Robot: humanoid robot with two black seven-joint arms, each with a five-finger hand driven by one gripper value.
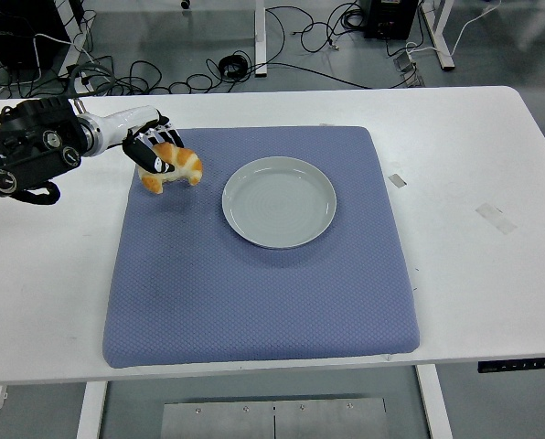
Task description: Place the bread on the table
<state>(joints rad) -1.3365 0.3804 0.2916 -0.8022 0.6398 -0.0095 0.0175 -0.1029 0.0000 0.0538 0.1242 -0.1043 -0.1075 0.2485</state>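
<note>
Gripping the bread (170,167), the robot's left hand (150,149) reaches in from the left edge over the far-left corner of a blue mat (259,247). Its fingers (157,144) are curled over the top of the golden-brown piece, pinching it from above, with the black-and-white digits pressed against the crust. The bread sits at the mat's left border, near the far corner; whether its underside touches the cloth or hangs just above it cannot be told from this view. The black arm (30,158) lies across the bare white table (474,183) to the left of the mat, its white wrist section leading to the hand.

A pale grey plate (279,201) lies on the mat to the right of the bread, apart from it and holding nothing. Two small strips of tape (495,217) are stuck to the table surface right of the mat. Black cables (282,37) trail across the floor beyond the table's far edge. The right arm does not show.
</note>
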